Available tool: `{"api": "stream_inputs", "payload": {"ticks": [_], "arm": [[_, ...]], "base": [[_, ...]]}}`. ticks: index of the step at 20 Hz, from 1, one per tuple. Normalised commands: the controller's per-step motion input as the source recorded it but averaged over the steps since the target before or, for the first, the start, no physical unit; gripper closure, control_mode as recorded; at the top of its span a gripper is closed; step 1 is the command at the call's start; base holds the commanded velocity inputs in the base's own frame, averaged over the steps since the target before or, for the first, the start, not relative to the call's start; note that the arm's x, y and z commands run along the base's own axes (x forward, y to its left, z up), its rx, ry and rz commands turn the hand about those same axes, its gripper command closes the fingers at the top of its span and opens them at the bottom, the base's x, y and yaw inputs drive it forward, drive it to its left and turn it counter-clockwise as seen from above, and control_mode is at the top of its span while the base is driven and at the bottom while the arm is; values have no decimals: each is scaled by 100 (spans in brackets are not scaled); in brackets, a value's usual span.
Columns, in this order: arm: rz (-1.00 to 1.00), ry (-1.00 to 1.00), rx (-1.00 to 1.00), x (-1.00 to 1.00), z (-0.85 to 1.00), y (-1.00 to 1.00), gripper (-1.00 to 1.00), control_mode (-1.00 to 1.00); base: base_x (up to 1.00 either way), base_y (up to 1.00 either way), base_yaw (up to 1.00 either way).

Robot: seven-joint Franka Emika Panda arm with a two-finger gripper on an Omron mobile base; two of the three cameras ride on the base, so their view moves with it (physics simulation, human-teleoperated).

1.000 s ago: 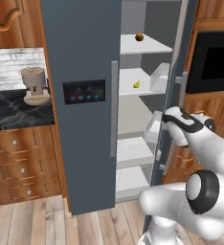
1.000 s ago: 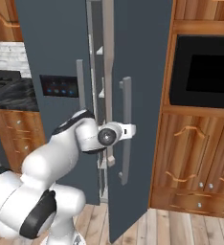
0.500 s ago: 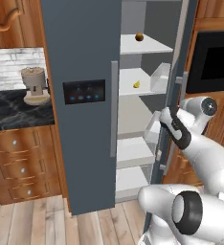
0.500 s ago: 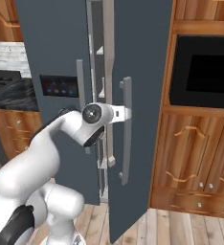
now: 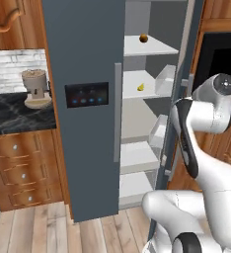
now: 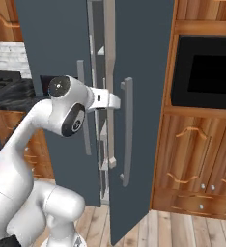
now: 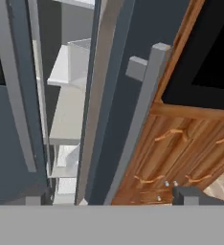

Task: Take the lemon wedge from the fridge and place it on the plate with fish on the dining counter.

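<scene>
The fridge (image 5: 88,123) stands with its right door swung out, so the white shelves inside show in the left base view. The lemon wedge (image 5: 141,87) lies on the 2nd shelf from the top, towards the front, just left of a clear bin (image 5: 165,79) on the inside of the open door. On the shelf above it sits a small brown-orange ball (image 5: 143,38), well apart from the wedge.

The arm is bent up beside the edge of the open door. In the hand view the claw (image 7: 109,201) points along that door edge, its 2 dark fingertips (image 7: 184,195) far apart at the bottom corners with nothing between them: spread wide and empty. The grey door handle (image 7: 140,115) runs up the middle of that view; whether the claw touches the door I cannot tell from here. In the right base view the wrist reaches to the gap between the 2 doors, beside the long handle (image 6: 127,130).

Left of the fridge, a coffee machine (image 5: 35,89) sits on a black marble worktop (image 5: 14,116) over wooden drawers. A dark built-in oven (image 6: 205,72) sits in wooden cabinets to the right.
</scene>
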Motion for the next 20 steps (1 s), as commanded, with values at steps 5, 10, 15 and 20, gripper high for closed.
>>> {"api": "stream_inputs", "payload": {"ticks": [5, 10, 15, 20], "arm": [[-20, -7, -20, 3, 15, 100, -100, -100], [-10, -5, -2, 3, 2, 58, -100, -100], [-2, 0, 0, 45, 0, 0, -100, -100], [-7, 0, 0, 70, 0, 0, -100, -100]], "base": [[0, 0, 0], [0, 0, 0], [0, 0, 0], [0, 0, 0]]}}
